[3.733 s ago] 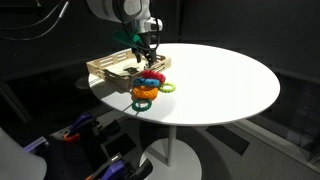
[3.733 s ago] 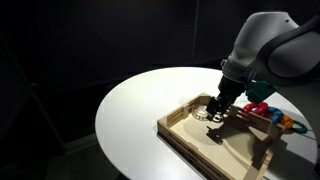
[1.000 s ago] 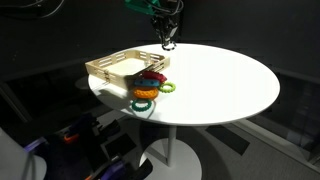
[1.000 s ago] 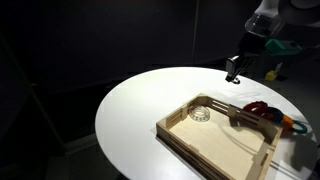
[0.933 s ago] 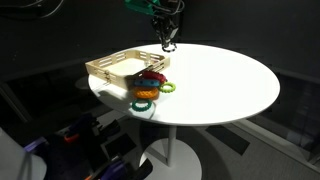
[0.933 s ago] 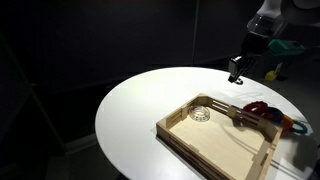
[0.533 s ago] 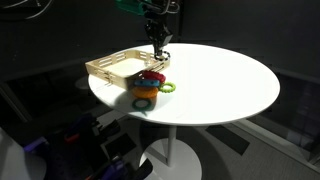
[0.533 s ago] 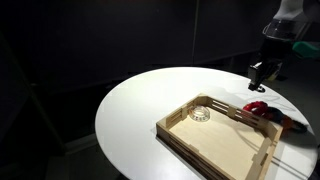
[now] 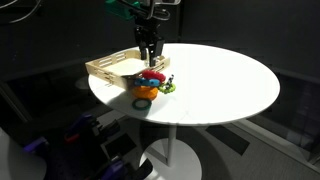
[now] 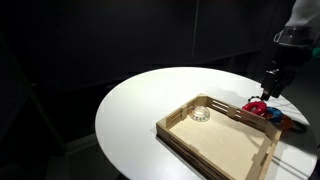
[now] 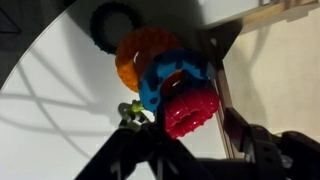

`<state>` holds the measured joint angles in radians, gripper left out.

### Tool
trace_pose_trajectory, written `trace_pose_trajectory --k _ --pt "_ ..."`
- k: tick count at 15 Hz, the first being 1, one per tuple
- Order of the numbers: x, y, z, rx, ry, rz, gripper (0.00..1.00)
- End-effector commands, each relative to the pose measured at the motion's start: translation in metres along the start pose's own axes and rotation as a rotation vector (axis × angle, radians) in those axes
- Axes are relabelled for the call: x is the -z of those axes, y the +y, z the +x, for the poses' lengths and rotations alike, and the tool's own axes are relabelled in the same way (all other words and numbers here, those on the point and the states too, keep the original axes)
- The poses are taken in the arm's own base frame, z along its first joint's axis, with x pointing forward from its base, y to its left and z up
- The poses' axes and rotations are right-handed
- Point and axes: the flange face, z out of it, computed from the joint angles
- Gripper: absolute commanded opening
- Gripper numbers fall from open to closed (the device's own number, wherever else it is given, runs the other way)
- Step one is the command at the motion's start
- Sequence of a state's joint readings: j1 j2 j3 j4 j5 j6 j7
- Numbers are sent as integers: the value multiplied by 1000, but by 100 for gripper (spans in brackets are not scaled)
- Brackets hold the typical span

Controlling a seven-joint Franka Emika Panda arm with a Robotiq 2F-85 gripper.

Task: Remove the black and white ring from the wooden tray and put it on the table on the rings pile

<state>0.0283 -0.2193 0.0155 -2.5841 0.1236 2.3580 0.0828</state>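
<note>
The clear ring (image 10: 200,113) lies in the far corner of the wooden tray (image 10: 225,142), small and pale at this distance. The tray also shows in an exterior view (image 9: 105,68) and in the wrist view (image 11: 285,60). My gripper (image 9: 148,56) (image 10: 268,88) hangs just above the rings pile (image 9: 148,86) (image 10: 262,108) on the white table (image 9: 220,85). In the wrist view its fingers (image 11: 190,140) are spread open and empty over a red ring (image 11: 190,110), which is stacked with a blue ring (image 11: 165,75) and an orange ring (image 11: 140,55).
A small light-green ring (image 11: 130,112) lies next to the pile. A dark ring (image 11: 112,22) lies beyond the orange one. The tray's side rail (image 11: 215,70) runs right beside the pile. The room around the table is dark.
My gripper has moved from low in the tray up and across to just above the rings pile. The ring in the tray has not moved.
</note>
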Motion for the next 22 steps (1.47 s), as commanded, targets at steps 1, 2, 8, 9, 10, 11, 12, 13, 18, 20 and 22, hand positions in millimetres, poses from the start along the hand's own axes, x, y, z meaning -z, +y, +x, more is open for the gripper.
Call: trace_pose_trajectory --k 1,2,8,9,10,11,12,13,18,20,22 --pt "11 6 -11 16 -14 15 94" --pt "14 6 -12 20 -20 26 100" --pt "46 5 -21 25 -49 52 100" --pt "53 5 -23 23 -47 42 100" --pt "62 5 -25 20 -42 19 100" --pt "71 6 -27 22 -32 -9 100" --pt "81 6 -29 24 -21 -36 100" --pt "92 6 -30 27 -7 -64 100" --pt "143 10 -37 40 5 -134 100" --pt "158 11 -39 38 -2 -134 100" --pt "168 11 -40 41 -10 -128 100"
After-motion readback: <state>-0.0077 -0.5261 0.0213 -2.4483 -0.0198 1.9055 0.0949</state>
